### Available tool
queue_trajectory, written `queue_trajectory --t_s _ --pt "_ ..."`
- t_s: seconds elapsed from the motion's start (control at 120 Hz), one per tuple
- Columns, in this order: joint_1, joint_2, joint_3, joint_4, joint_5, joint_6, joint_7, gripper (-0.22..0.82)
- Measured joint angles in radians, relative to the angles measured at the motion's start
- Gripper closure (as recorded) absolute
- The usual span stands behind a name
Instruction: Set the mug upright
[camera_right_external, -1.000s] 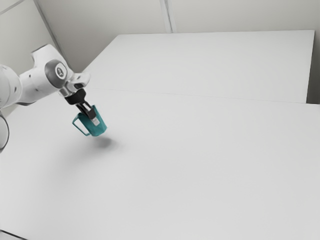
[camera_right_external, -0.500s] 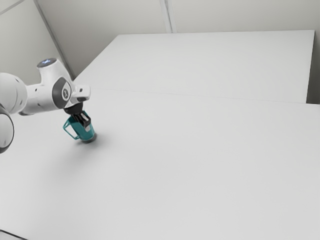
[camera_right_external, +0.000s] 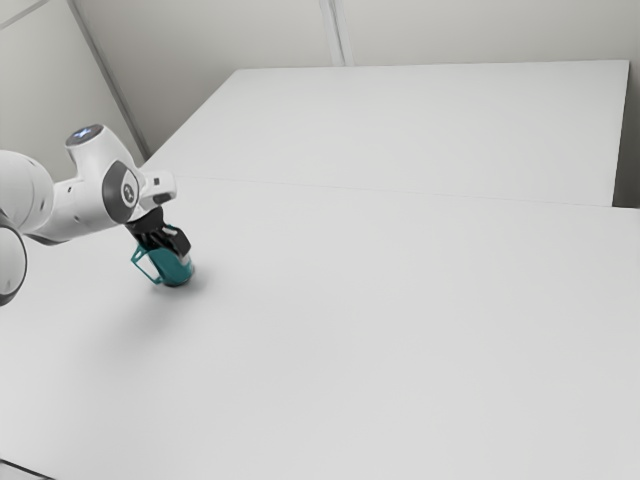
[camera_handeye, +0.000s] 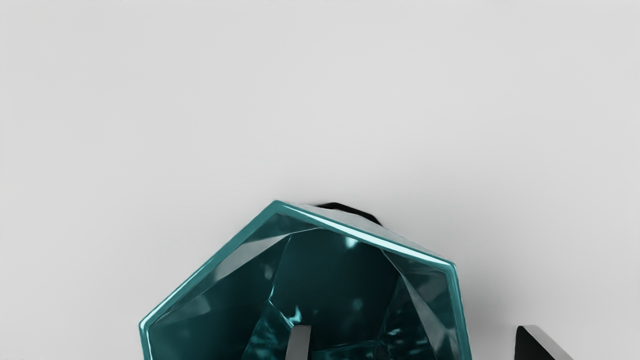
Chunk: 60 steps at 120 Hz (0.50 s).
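Observation:
The gripper is at the teal mug's mouth in the exterior view, its fingers spread. The mug has its base down at the table, mouth up and handle toward the exterior view's left; whether it stands fully level is hard to tell. In the wrist view the gripper straddles one side wall of the mug: one finger is inside the mouth, the other outside, with a visible gap to the wall. A bit of the dark base peeks out past the rim. The lower part of the mouth is cut off.
The white table stretches far toward the exterior view's right. Its far edge runs near the back wall. A dark line crosses the exterior view's lower left corner.
The mug has come down from above the table and toward the exterior view's left, turning less tilted. My fingers have since spread apart and let go of its wall.

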Motion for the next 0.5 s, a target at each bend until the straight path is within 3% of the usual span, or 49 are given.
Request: queue_trajectory --t_s 0.258,0.383,0.5 --pt "-0.015 -0.042 0.002 0.188 0.078 -0.153 -0.027 0.05" --pt "-0.038 -0.067 -0.006 0.362 0.135 -0.358 -0.061 0.03" --pt "-0.108 -0.170 -0.012 0.394 0.152 -0.591 -0.126 0.02"
